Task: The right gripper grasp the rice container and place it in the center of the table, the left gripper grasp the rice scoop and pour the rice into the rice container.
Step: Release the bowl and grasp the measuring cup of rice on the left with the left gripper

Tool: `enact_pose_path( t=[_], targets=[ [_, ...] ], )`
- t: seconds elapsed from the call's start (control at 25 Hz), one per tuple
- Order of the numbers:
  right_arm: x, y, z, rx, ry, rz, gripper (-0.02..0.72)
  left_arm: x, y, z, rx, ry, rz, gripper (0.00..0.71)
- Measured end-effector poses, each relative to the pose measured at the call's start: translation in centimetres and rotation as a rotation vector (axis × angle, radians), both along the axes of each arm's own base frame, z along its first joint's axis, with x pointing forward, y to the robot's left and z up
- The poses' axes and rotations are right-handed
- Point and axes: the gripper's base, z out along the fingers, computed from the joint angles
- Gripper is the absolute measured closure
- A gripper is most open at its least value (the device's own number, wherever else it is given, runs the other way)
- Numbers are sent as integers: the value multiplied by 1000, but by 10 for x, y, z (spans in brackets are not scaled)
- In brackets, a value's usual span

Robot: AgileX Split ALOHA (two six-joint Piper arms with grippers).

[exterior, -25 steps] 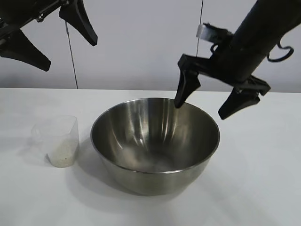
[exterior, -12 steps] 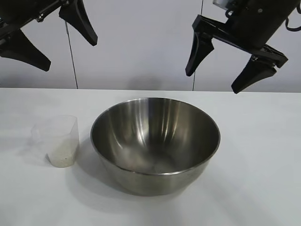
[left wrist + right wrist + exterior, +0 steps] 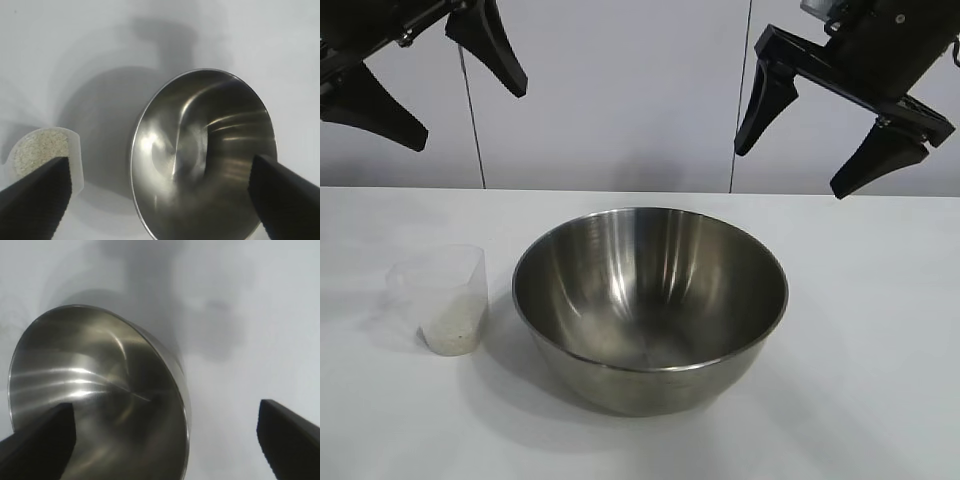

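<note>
The rice container [image 3: 650, 305], a large shiny steel bowl, stands empty in the middle of the white table [image 3: 860, 360]. It also shows in the left wrist view [image 3: 202, 155] and the right wrist view [image 3: 95, 400]. The rice scoop [image 3: 442, 298], a small clear cup with rice [image 3: 450, 338] at its bottom, stands upright to the bowl's left; it shows in the left wrist view [image 3: 42, 150] too. My right gripper [image 3: 792, 165] is open and empty, high above the bowl's far right rim. My left gripper [image 3: 470, 115] is open and empty, high at the upper left.
A pale wall with vertical seams [image 3: 470, 120] stands behind the table. Bare tabletop lies in front of and to the right of the bowl.
My right gripper, open and empty, has risen from the bowl's far right rim and drawn back up to the right. The bowl, the scoop and the left gripper have not moved.
</note>
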Motion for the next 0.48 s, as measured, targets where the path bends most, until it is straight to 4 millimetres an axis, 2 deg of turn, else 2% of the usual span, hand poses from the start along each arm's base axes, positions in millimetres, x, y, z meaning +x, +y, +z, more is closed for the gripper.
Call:
enact_pose_path(
  t=[0.48],
  targets=[
    [0, 0, 0, -2, -2, 6, 21, 0, 0, 0, 0, 1, 0, 17]
  ],
)
